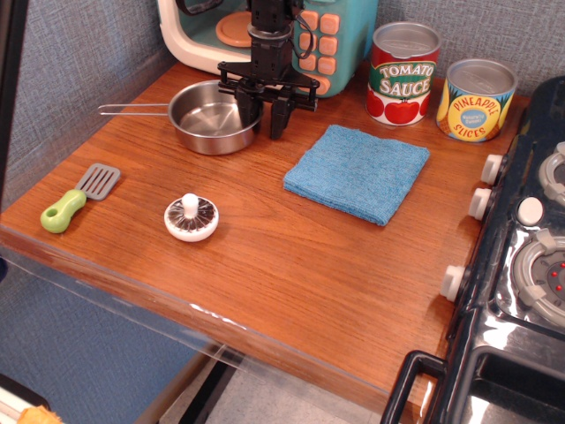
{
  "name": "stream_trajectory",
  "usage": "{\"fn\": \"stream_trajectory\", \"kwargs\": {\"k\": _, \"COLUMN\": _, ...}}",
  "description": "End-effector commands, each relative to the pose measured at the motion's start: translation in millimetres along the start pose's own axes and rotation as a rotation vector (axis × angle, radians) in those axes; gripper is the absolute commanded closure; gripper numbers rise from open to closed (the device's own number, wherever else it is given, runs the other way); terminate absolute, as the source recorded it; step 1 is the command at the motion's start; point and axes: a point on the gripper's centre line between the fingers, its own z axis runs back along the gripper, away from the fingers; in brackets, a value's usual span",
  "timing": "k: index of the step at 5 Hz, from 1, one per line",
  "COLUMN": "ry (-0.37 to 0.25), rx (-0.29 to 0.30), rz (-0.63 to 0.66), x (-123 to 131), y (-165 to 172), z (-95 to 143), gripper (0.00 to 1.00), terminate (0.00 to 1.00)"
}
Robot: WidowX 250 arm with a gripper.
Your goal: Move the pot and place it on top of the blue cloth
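The pot (207,119), a small shiny steel saucepan with a thin wire handle pointing left, sits on the wooden counter at the back left. My black gripper (264,124) comes down from above at the pot's right rim. Its fingers have closed in, one inside the pot and one outside, not yet pinching the rim. The blue cloth (357,172) lies flat on the counter to the right of the pot, a short gap away from the gripper, with nothing on it.
A teal toy microwave (340,35) stands right behind the gripper. A tomato sauce can (403,75) and a pineapple can (477,100) stand behind the cloth. A green-handled spatula (78,199) and a white round knob (192,217) lie front left. A black stove (530,265) is on the right.
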Motion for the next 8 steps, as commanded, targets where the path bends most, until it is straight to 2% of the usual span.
{"fn": "stream_trajectory", "kwargs": {"k": 1, "ry": -0.098, "rx": 0.006, "rz": 0.004, "x": 0, "y": 3, "z": 40, "gripper": 1.0, "terminate": 0.0}}
{"fn": "stream_trajectory", "kwargs": {"k": 2, "ry": -0.141, "rx": 0.016, "rz": 0.009, "x": -5, "y": -5, "z": 62, "gripper": 1.0, "terminate": 0.0}}
{"fn": "stream_trajectory", "kwargs": {"k": 3, "ry": -0.188, "rx": 0.008, "rz": -0.047, "x": -13, "y": -36, "z": 93, "gripper": 1.0, "terminate": 0.0}}
{"fn": "stream_trajectory", "kwargs": {"k": 4, "ry": -0.182, "rx": -0.023, "rz": -0.179, "x": -24, "y": -83, "z": 105, "gripper": 1.0, "terminate": 0.0}}
{"fn": "stream_trajectory", "kwargs": {"k": 5, "ry": -0.17, "rx": -0.011, "rz": -0.275, "x": -44, "y": -127, "z": 102, "gripper": 1.0, "terminate": 0.0}}
{"fn": "stream_trajectory", "kwargs": {"k": 6, "ry": -0.142, "rx": 0.006, "rz": -0.302, "x": -57, "y": -142, "z": 89, "gripper": 1.0, "terminate": 0.0}}
{"fn": "stream_trajectory", "kwargs": {"k": 8, "ry": -0.104, "rx": 0.049, "rz": -0.267, "x": -52, "y": -134, "z": 63, "gripper": 1.0, "terminate": 0.0}}
